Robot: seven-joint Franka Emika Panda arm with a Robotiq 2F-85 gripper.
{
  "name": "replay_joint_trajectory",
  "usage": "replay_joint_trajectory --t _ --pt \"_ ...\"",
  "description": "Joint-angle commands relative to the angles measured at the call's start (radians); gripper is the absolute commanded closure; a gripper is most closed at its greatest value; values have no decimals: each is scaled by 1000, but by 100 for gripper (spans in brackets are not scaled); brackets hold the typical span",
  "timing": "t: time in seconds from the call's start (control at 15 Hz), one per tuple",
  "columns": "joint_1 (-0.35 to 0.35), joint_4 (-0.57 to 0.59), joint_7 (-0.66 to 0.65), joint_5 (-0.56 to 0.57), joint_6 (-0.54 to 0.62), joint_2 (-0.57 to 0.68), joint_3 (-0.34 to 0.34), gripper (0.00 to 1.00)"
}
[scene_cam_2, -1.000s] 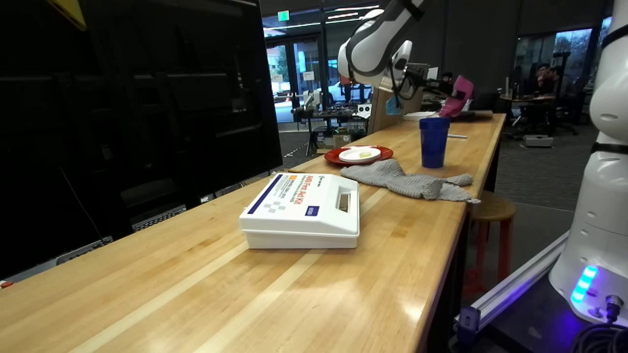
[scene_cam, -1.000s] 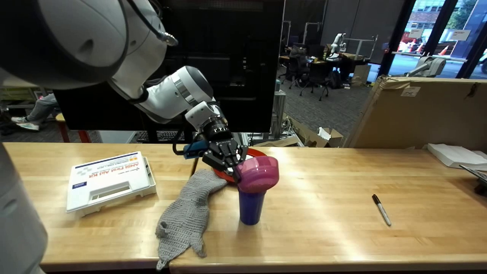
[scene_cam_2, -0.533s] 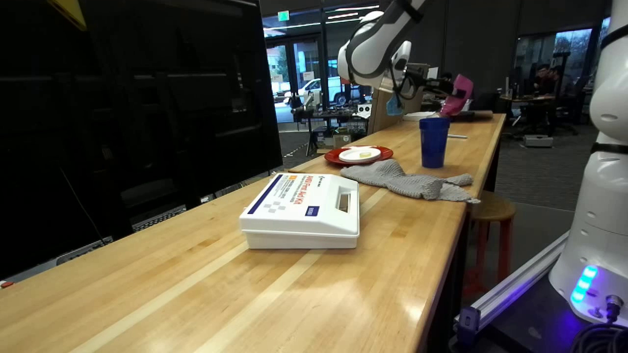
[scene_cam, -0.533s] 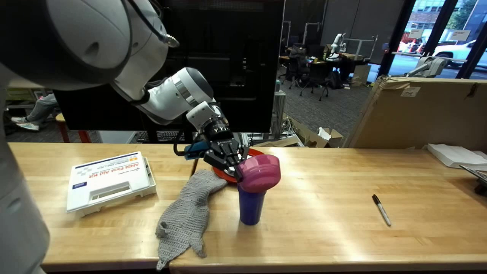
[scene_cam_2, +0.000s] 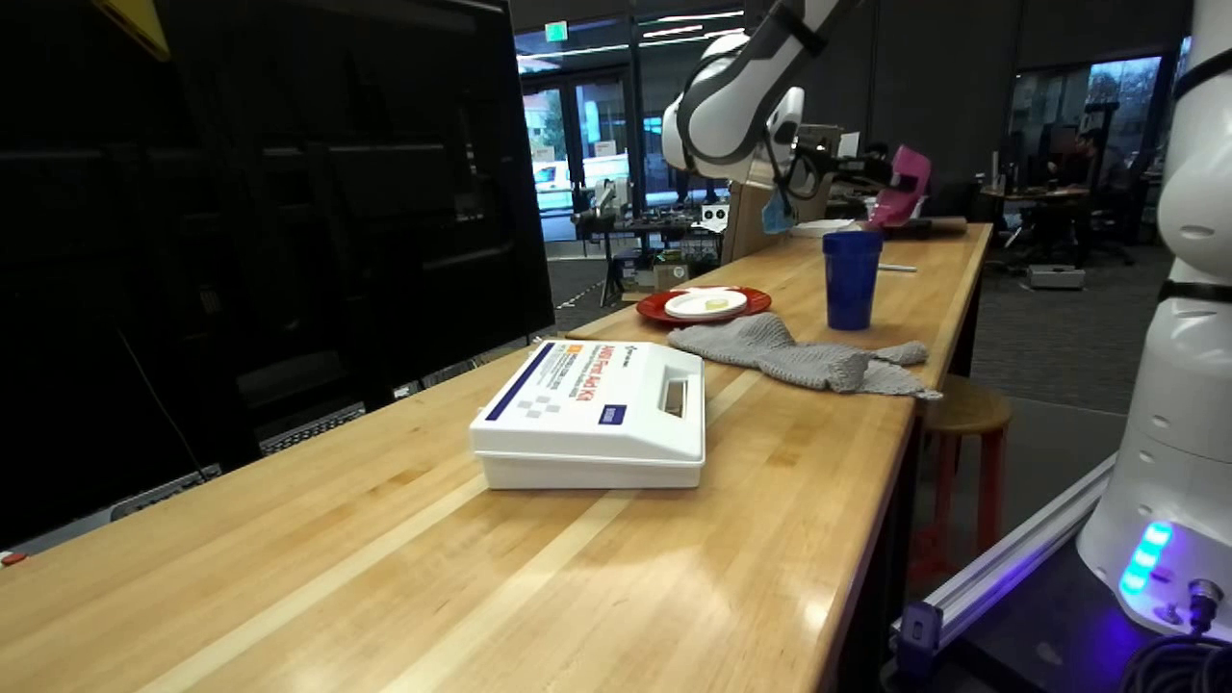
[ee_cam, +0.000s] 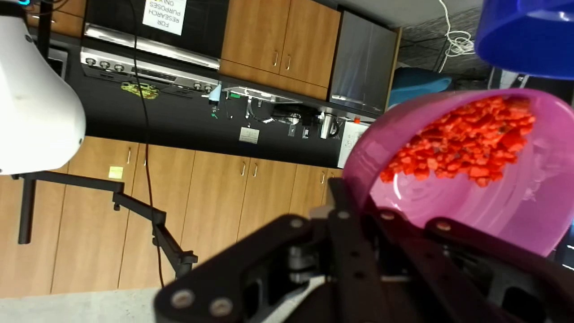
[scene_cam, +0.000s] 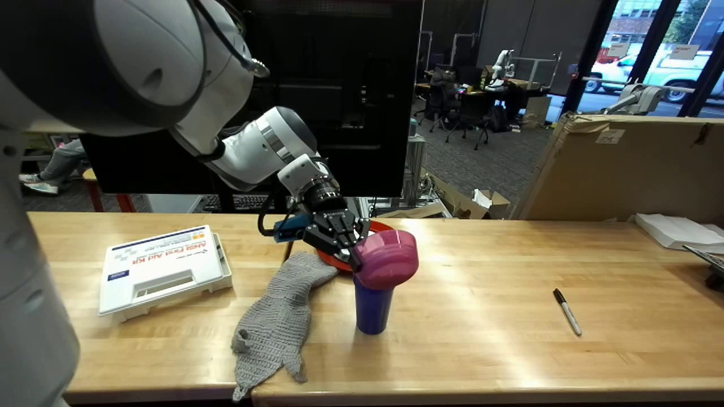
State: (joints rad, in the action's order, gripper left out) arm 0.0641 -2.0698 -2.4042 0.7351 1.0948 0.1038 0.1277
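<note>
My gripper [ee_cam: 354, 197] is shut on the rim of a pink bowl [ee_cam: 506, 215] in the wrist view. The bowl is tilted and holds a heap of small red-orange pieces [ee_cam: 466, 143]. In both exterior views the gripper [scene_cam: 357, 257] [scene_cam_2: 900, 181] holds the bowl [scene_cam: 390, 260] [scene_cam_2: 902, 192] up off the table, close above a blue cup [scene_cam: 373, 314] [scene_cam_2: 852, 279]. The cup stands upright; the bowl hides its mouth in an exterior view. Part of the cup [ee_cam: 529, 40] also shows at the top right of the wrist view.
A grey knitted cloth [scene_cam: 280, 322] lies beside the cup. A red plate [scene_cam_2: 654, 310] with a white plate [scene_cam_2: 705, 305] on it sits behind. A white first aid kit [scene_cam: 161, 254], a marker [scene_cam: 567, 312] and a large cardboard box [scene_cam: 628, 169] are on the table.
The arm has shifted slightly, its wrist a little lower. The bowl has hardly moved in either exterior view, still held. The cup and other table items have not moved.
</note>
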Motion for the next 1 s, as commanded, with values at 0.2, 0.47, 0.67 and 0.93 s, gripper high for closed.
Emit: replay_joint_trajectory --t 0.2,0.47,0.67,0.93 --pt "28 14 23 41 -60 16 -12 99" --pt "31 18 30 61 -78 24 -11 99" --pt "35 22 39 74 -90 33 -11 99" --pt "45 22 51 91 -107 52 -6 99"
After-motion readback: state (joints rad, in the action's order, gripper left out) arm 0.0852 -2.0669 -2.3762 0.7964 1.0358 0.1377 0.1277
